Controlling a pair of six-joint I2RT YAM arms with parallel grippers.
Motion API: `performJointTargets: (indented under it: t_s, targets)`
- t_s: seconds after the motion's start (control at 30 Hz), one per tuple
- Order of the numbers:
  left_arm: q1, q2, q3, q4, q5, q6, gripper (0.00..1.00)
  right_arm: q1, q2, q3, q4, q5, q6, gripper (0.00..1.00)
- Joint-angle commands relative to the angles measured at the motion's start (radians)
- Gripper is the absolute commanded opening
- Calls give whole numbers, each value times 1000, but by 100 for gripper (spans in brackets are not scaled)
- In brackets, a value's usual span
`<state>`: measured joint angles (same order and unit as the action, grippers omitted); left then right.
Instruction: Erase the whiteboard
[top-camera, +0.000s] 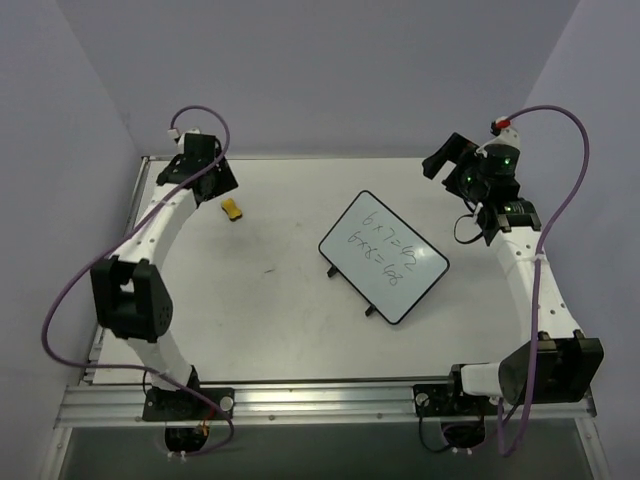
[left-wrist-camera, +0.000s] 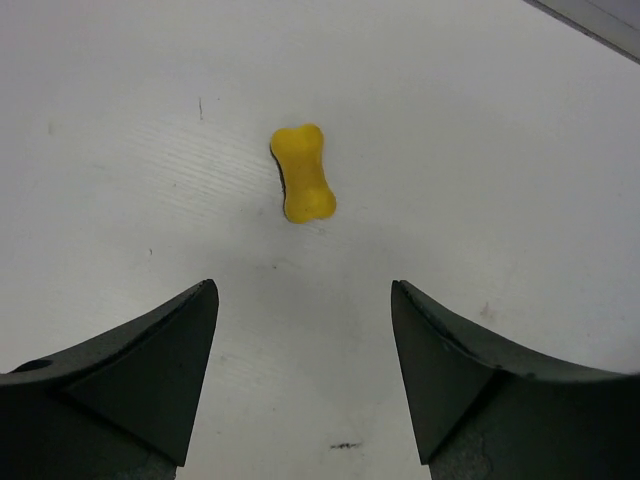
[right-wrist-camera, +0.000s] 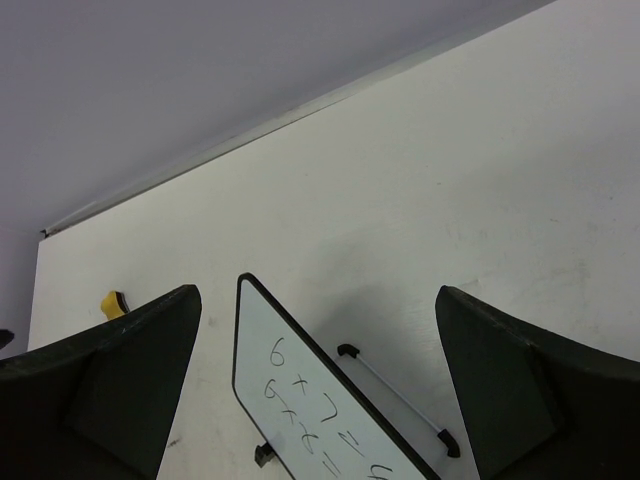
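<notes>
Whiteboard (top-camera: 384, 257): table (top-camera: 270, 310) centre, I read sums on it
Eraser (top-camera: 232, 209): 10 o'clock of it, well apart
Left gripper (left-wrist-camera: 302, 292): jaws apart, empty, eraser at 12
Right gripper (right-wrist-camera: 317, 295): jaws wide, empty

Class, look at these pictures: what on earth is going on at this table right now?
A whiteboard lies on the table, its sums not yet wiped. The robot's left gripper hovers open just short of a small yellow eraser, not touching it. The right gripper hangs open and empty, off to the board's right.
</notes>
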<state>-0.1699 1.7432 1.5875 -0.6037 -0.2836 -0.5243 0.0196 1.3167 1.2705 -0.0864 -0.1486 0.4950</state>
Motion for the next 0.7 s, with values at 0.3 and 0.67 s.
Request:
performJointTargets:
  t_s: [0.3,0.67]
  targets:
    - [-39,348,288,-97,-201,-68,74,6,-48,-2,-30,-31,1,100]
    - [-16,480,376,-87,-180,-57,68,6,-34,-16,-41,-29,-24,100]
